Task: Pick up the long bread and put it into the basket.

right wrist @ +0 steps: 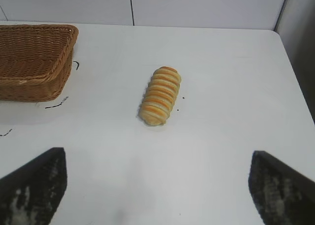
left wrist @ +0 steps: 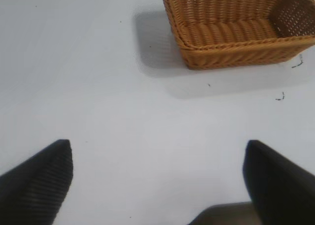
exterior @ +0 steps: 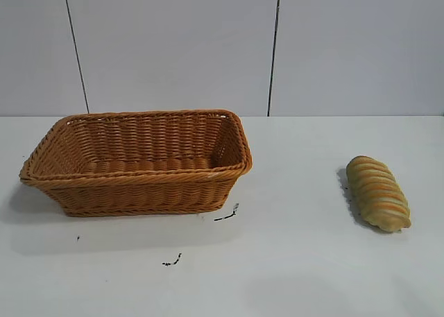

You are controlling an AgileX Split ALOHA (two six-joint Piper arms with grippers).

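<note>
Nothing of the task looks done yet: the long bread (exterior: 377,193) lies untouched on the white table (exterior: 291,261), on the right arm's side and well apart from the basket (exterior: 139,182), which stands empty on the left arm's side. What is left, by my judgement, is all of it: the reach, the grasp, the carry across and the drop into the basket. The right gripper (right wrist: 157,190) hangs above the bare tabletop short of the loaf, its two dark fingers spread wide with nothing between them; being nearest, it seems the likelier one to do the work. The left gripper (left wrist: 157,180) is likewise spread wide and empty, over bare table with the basket some way ahead of it. The loaf is an oblong, rounded form, golden-tan with crosswise ridges striped orange-brown, and lies flat with its long axis angled slightly. The basket is rectangular woven wicker, orange-brown, with flared sides and a thick braided rim; its weave is tight along the walls and floor. The table surface is smooth and matte, with a few small dark marks (exterior: 227,213) just beside the basket's near corner.
</note>
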